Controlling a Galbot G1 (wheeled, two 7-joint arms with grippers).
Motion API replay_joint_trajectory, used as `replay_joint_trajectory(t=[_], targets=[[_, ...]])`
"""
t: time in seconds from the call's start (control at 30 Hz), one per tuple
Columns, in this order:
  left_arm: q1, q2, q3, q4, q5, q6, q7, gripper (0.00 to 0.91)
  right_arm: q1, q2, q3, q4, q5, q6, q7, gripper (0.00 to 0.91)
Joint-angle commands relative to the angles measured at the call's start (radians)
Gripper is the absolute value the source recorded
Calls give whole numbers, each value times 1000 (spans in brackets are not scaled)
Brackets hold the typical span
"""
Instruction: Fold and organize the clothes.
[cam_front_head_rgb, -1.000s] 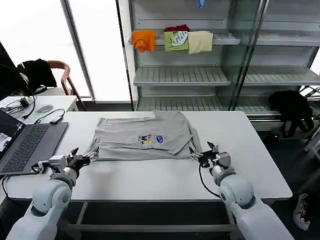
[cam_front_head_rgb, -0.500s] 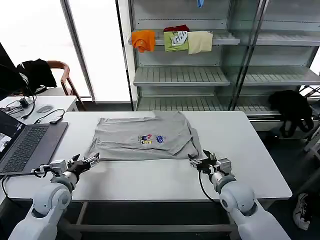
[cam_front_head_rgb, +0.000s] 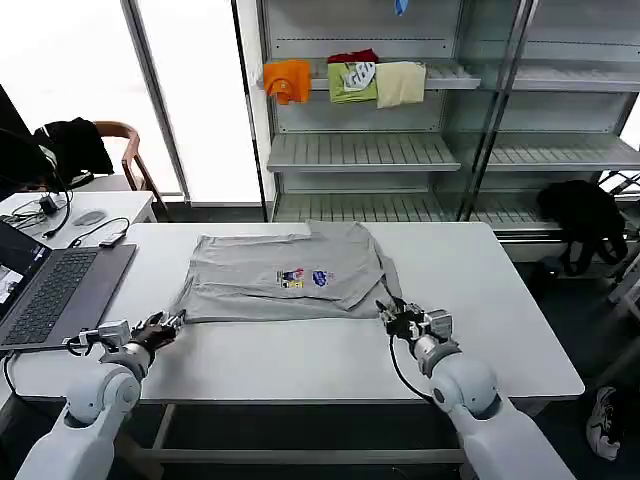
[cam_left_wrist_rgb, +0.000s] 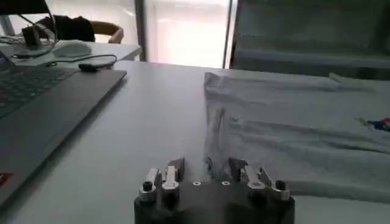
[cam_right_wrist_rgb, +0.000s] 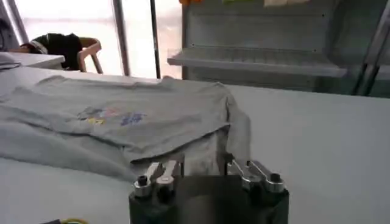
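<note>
The light grey T-shirt (cam_front_head_rgb: 260, 275) lies across the middle of the white table (cam_front_head_rgb: 300, 355), print side up, with its far part folded over. My left gripper (cam_front_head_rgb: 170, 322) sits low on the table at the shirt's near left corner. In the left wrist view the gripper (cam_left_wrist_rgb: 206, 165) is open with the shirt (cam_left_wrist_rgb: 292, 122) edge lying between its fingers. My right gripper (cam_front_head_rgb: 390, 315) is at the near right corner. In the right wrist view this gripper (cam_right_wrist_rgb: 202, 161) is open too, the hem of the shirt (cam_right_wrist_rgb: 91, 131) between its fingers.
An open laptop (cam_front_head_rgb: 50, 290) lies on the table's left end, close to my left arm. Behind the table stands a shelf unit (cam_front_head_rgb: 360, 150) holding folded orange, green and cream garments (cam_front_head_rgb: 350, 80). A black garment (cam_front_head_rgb: 585, 215) hangs at the right.
Both grippers drew back from the shirt's near corners and dropped to the table, then closed in on the hem again. The shirt's near edge has settled flat.
</note>
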Motion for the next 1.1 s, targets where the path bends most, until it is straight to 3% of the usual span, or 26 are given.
replay_joint_trajectory(t=[0.03, 0.07, 0.1, 0.13, 0.17, 0.2, 0.3, 0.37, 0.43, 0.5, 0.53, 0.57, 0.67, 1.1], targets=[[-16, 2, 3, 49, 3, 0, 16, 494, 13, 7, 2, -26, -1, 0, 0, 282], [-16, 2, 3, 49, 4, -1, 15, 574, 11, 6, 6, -22, -1, 1, 0, 292], [-16, 1, 3, 48, 4, 0, 15, 635, 10, 3, 11, -17, -1, 1, 1, 433], [-14, 1, 2, 46, 5, 0, 15, 736, 8, 1, 14, -12, 1, 1, 2, 433], [-14, 2, 2, 44, 5, 0, 15, 746, 6, -2, 18, -5, 3, 1, 2, 675], [-13, 3, 2, 42, 6, 0, 15, 746, 4, -6, 19, 0, 3, 1, 3, 725], [-12, 5, 0, 39, 5, 1, 16, 746, -6, -13, 25, 12, 5, 1, 0, 766], [-13, 6, -1, 41, 5, 2, 16, 736, -13, -12, 26, 10, 4, -1, 1, 725], [-13, 6, -1, 44, 6, 2, 17, 715, -19, -6, 24, -4, 3, -4, 0, 595], [-13, 7, -1, 47, 6, 2, 20, 403, -21, -2, 19, -11, 1, -4, -2, 322], [-13, 8, 0, 48, 5, 3, 21, 343, -21, 0, 14, -13, 0, -4, -3, 252], [-14, 9, 0, 49, 5, 4, 22, 212, -19, 1, 11, -12, 0, -6, -4, 121], [-15, 9, 2, 47, 5, 7, 29, 40, -7, 1, -2, -8, 0, -19, -4, 0], [18, 31, -4, -7, 0, 20, 54, 20, 0, -43, -29, 37, 2, -23, 6, 0]])
